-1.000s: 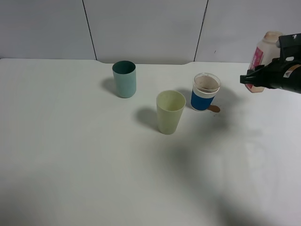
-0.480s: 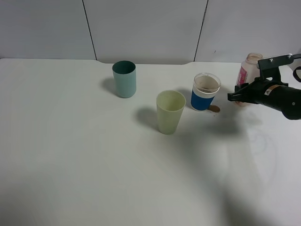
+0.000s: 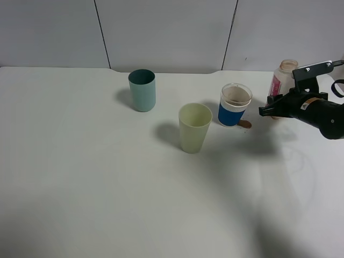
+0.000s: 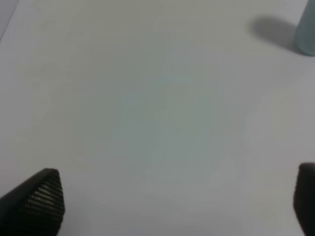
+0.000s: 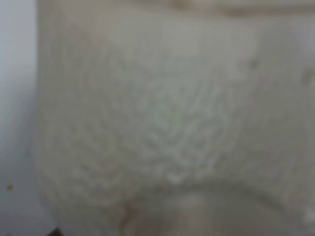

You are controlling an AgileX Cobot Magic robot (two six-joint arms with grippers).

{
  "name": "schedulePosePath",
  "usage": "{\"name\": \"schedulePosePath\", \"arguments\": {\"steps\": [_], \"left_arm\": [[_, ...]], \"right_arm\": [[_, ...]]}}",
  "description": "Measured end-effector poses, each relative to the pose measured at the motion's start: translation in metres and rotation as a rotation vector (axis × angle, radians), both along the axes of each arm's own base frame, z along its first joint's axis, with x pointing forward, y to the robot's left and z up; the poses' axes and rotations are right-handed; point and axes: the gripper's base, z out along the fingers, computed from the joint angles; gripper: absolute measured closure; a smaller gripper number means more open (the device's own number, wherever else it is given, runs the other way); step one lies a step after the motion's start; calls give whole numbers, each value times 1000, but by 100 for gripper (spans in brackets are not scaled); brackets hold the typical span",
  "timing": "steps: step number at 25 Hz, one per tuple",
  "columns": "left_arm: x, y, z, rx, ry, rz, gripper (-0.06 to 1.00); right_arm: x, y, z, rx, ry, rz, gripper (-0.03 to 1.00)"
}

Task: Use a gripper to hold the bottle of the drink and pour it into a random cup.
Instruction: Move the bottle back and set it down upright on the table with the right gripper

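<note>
Exterior high view shows the right gripper (image 3: 270, 110) down low near the right edge of the table (image 3: 80, 177), with the bottle of the drink (image 3: 281, 83) upright in its grasp. A second ago that bottle was hanging higher and further out toward the right edge; since then the arm has carried it down and inward, and over the last half second it has barely shifted at all. The jaws are pressed together on the bottle's lower body, and the right wrist view is mostly filled by pale, blurred plastic, which fits a tight pinch on it.

The cup (image 3: 234, 105), white with a blue band, stands just inboard of the gripper, close to it but apart. A small brown spot (image 3: 244, 124) lies on the table right at the cup's foot. I cannot tell from here whether the bottle's base rests on the table or hangs just above it.

My reading is that the pour is over and the bottle is being set back down, since it stands straight beside the cup and not tipped over it.

The left gripper (image 4: 177, 206) waits over bare table with its tips spread wide, the teal tumbler (image 3: 142, 90) just at the corner of its view. The yellow-green tumbler (image 3: 194, 128) stands nearer the table's middle.
</note>
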Motion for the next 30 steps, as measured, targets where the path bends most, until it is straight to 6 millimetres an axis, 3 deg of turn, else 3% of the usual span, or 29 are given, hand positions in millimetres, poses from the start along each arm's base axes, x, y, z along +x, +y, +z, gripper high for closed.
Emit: {"name": "schedulePosePath", "arguments": {"steps": [30], "left_arm": [[0,0,0,0,0,0,2]], "right_arm": [[0,1,-8,6,-4,5,61]]}}
